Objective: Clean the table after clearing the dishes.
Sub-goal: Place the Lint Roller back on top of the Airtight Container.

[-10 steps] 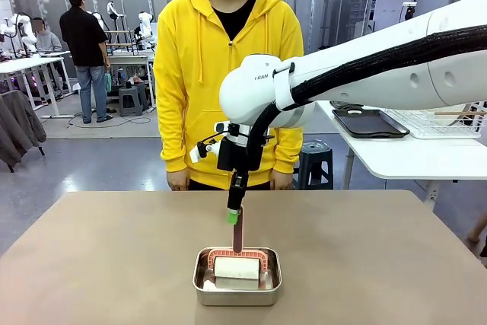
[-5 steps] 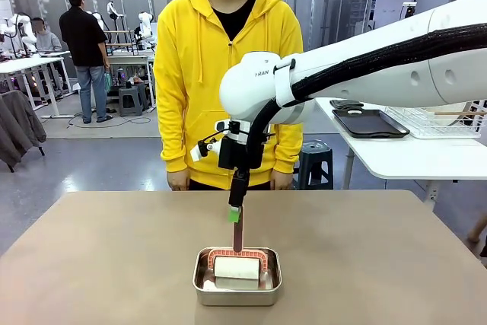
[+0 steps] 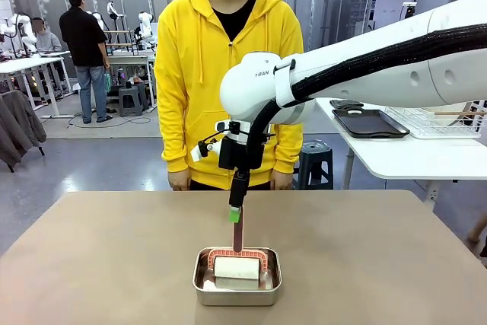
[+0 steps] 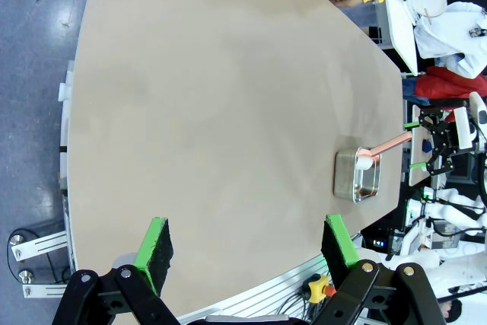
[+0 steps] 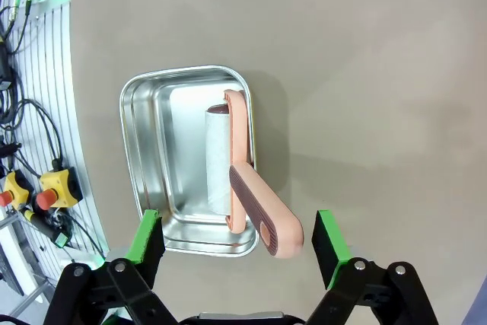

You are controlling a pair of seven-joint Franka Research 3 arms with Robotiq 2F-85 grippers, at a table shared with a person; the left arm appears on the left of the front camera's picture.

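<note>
The right gripper [image 3: 235, 215] is hovering directly above the small rectangular steel pan [image 3: 237, 277], its jaws standing released on either side of the salmon-pink plastic handle [image 5: 262, 218] of the white lint roller [image 3: 237, 267] without touching it. The roller is lying in the pan with its handle sticking up over the rim, probably so it is easy to pick up. The pan is sitting near the robot's edge of the plain matte taupe-brown surface [image 3: 114, 256], which is otherwise lying bare, so the dishes are judged already cleared. The left gripper [image 4: 247, 243] is waiting high over one corner of the surface, jaws released and grasping nothing. A person in a yellow hoodie [image 3: 228, 66] is standing at the far side.
</note>
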